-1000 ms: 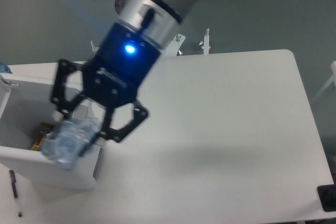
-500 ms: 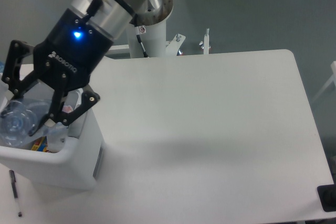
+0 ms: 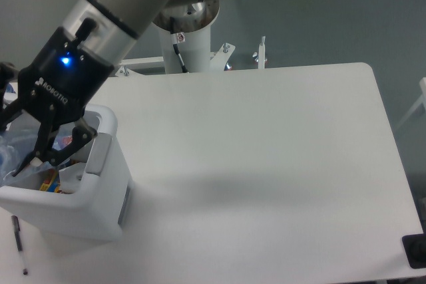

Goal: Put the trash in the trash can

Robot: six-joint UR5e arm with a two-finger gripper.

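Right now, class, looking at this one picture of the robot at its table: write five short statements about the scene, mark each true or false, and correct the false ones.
1. The end effector is over the trash can. True.
2. The trash can stands at the table's right edge. False: it stands at the left edge.
3. A thin black pen lies on the table in front of the trash can. True.
4. The clear plastic bottle lies on the bare table top. False: it is at the trash can's opening, by the end effector.
5. The trash can is black. False: it is white.

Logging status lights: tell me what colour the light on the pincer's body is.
Blue: a small glowing light on the black pincer body, shown in the fixed camera view.
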